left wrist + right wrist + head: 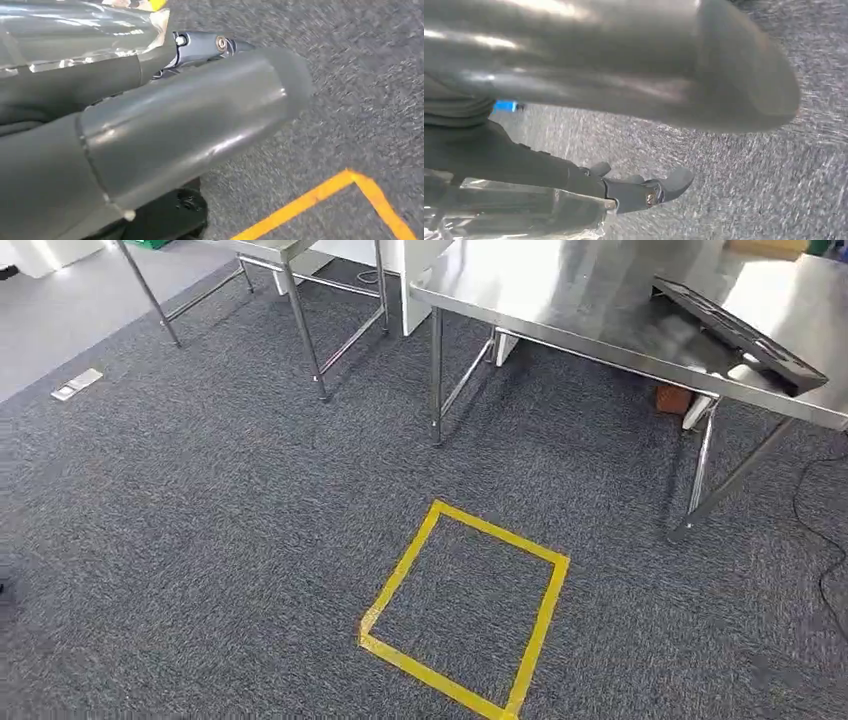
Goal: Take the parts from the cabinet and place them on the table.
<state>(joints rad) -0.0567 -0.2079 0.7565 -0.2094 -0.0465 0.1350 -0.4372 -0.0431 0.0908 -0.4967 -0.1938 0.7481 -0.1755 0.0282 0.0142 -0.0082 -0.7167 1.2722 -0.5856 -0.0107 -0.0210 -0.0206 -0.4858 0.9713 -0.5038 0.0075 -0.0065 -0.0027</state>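
Left hand (165, 125): thick grey thumb showing glossy, rounded at its tip, with a seam ringing its base. Darker fingers (210, 46) lying behind it, a brass-coloured screw sitting in a metal joint.

Right hand (624, 75): the same smooth grey thumb catching streaks of light, blunt-ended. Dark fingers (649, 192) showing beyond, a small round screw glinting in one; a dark grey cover running back from them.

Even, bright indoor light. Glare whitens the steel table (600, 310) top. The carpet (360, 90) smears with motion blur in both wrist views; each close thumb (634, 60) is out of focus.
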